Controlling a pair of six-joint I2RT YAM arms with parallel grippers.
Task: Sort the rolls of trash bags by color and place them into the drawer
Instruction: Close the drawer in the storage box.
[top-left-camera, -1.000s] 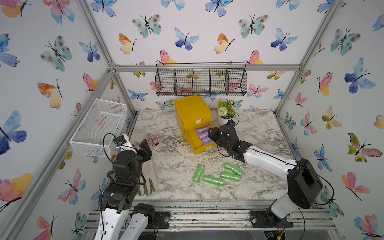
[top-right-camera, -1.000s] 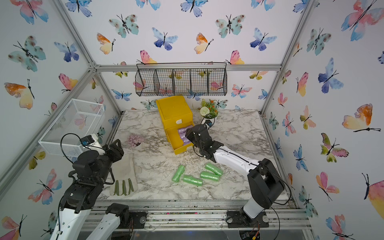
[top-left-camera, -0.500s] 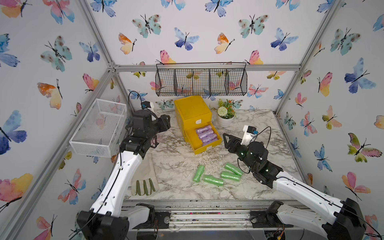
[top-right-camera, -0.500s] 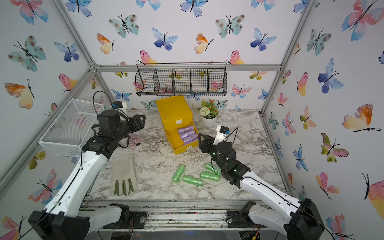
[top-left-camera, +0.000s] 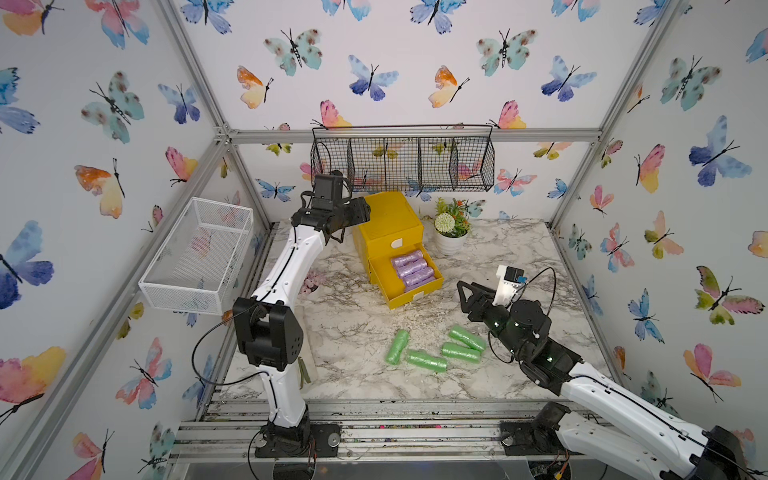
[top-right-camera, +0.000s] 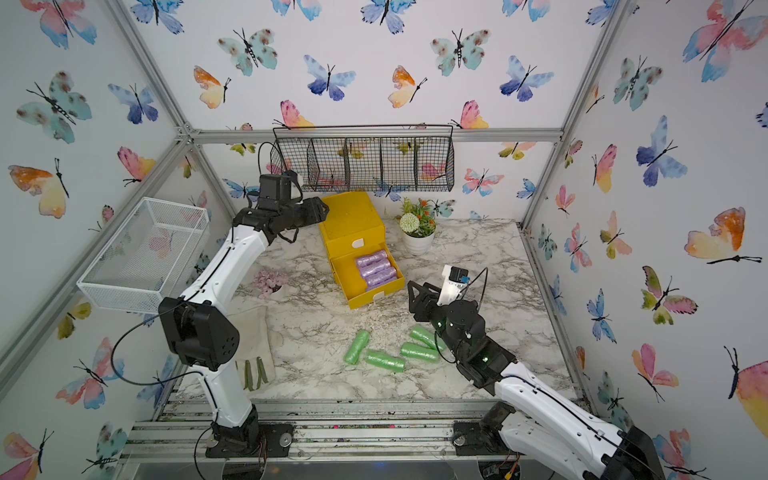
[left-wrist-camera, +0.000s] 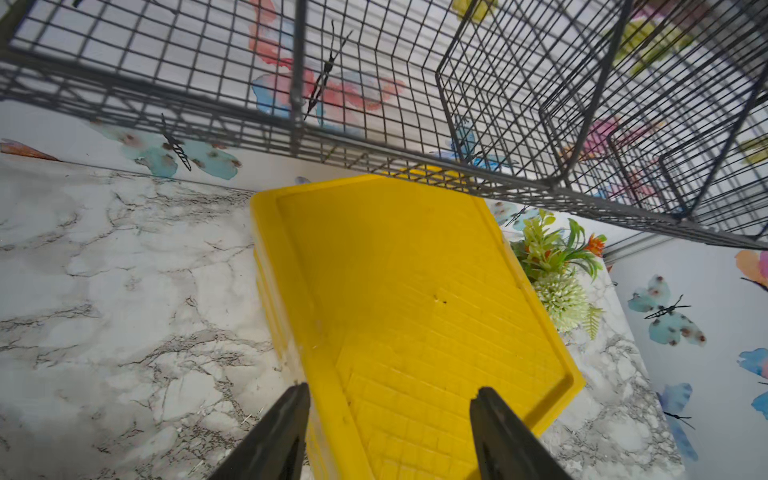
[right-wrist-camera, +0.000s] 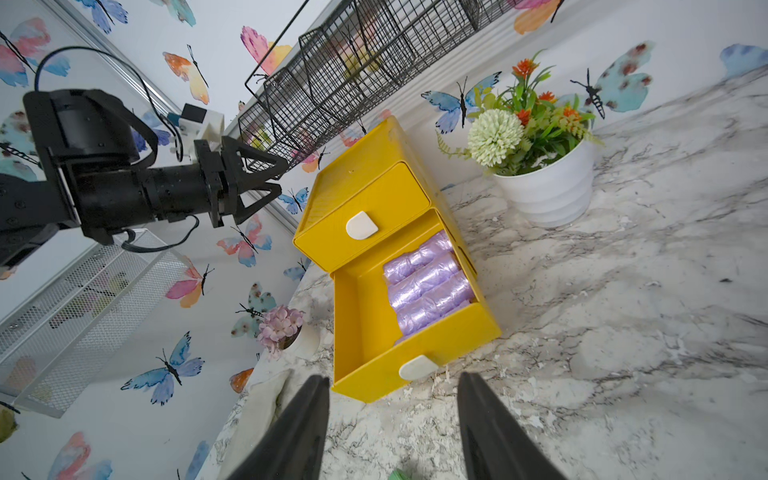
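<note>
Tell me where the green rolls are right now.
In a top view, the four green rolls lie clustered on the marble table, in front of the open drawer and close to the right gripper.

We hold our left arm (top-left-camera: 291, 262) high, the left pincer (top-left-camera: 362, 211) spread and empty over the yellow chest (top-left-camera: 390, 224); our right arm (top-left-camera: 623, 409) is raised too, the right pincer (top-left-camera: 462, 295) spread, empty, facing the chest's front.

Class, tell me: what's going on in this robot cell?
Lilac crinkly plastic rolls lie in the open drawer of the yellow plastic mini chest; four bright green rolls lie on the marble tabletop. The left gripper hovers open over the chest's top. The right gripper, open and empty, faces the open drawer.
</note>
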